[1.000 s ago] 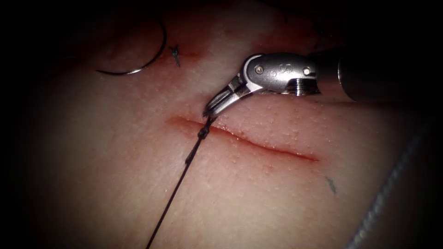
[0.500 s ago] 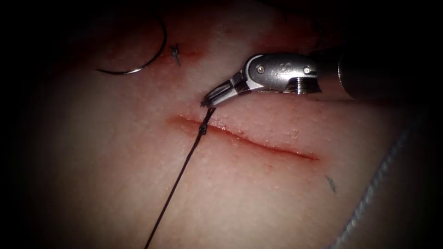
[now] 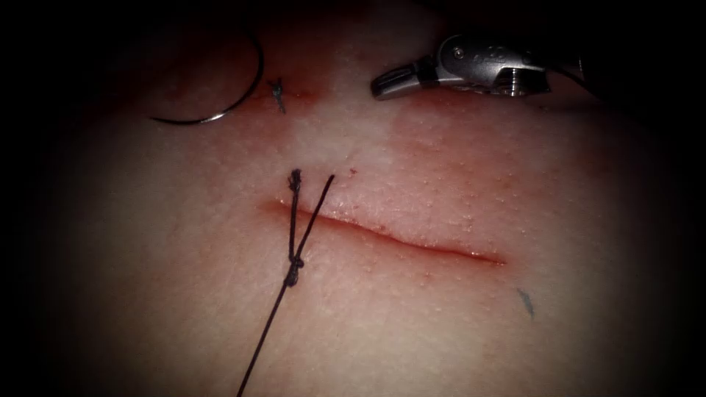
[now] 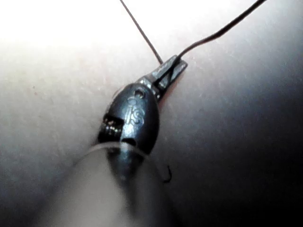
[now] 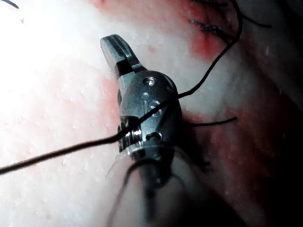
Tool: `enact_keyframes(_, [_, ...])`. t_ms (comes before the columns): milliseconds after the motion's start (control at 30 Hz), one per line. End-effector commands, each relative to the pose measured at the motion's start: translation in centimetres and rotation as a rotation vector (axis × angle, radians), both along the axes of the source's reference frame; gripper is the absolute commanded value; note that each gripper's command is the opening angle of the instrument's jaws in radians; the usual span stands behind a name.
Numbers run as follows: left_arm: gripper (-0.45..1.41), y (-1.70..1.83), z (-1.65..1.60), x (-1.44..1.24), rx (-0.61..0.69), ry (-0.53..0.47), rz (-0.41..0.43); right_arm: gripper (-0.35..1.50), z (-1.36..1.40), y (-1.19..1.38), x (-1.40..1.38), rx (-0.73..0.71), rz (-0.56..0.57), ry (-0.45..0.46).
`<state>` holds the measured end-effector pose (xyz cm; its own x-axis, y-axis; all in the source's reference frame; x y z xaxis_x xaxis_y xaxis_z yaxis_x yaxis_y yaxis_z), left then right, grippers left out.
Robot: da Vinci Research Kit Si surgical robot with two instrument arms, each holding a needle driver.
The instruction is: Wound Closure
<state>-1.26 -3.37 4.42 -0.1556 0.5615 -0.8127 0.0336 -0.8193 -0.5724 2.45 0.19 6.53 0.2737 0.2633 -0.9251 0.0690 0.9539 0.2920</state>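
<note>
Right tool (image 3: 384, 83): I see its jaws pressed together, holding nothing, above the cut (image 3: 390, 235).
Left tool (image 4: 169, 74): pinching thread (image 4: 222, 32).
Needle (image 3: 220, 95): lying free on tissue (image 3: 412, 323), upper left.
Thread tails (image 3: 298, 220): 2 limp, dark strands (they would slip); I'd grip near the knot (image 3: 294, 270).

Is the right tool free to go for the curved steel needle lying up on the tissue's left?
Probably yes: the right tool holds nothing, and bare tissue separates it from the curved steel needle lying loose.
</note>
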Motion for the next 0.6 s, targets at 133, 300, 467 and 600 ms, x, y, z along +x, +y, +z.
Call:
enact_keyframes(133, [-0.45,0.24,-0.14,-0.22,-0.007,-0.008,-0.004,-0.35,0.00,-0.14,0.18,0.017,0.018,0.068])
enact_keyframes(300, [-0.45,0.70,-0.25,-0.37,-0.078,-0.011,-0.027,-0.35,-0.17,-0.34,0.23,0.101,0.041,0.082])
enact_keyframes(467, [-0.45,1.03,-0.26,-0.39,-0.137,0.009,-0.059,0.52,-0.39,-0.63,0.28,0.338,0.084,0.086])
enact_keyframes(600, [-0.45,1.24,-0.26,-0.35,-0.168,0.026,-0.084,0.88,-0.57,-0.83,0.31,0.575,0.216,0.020])
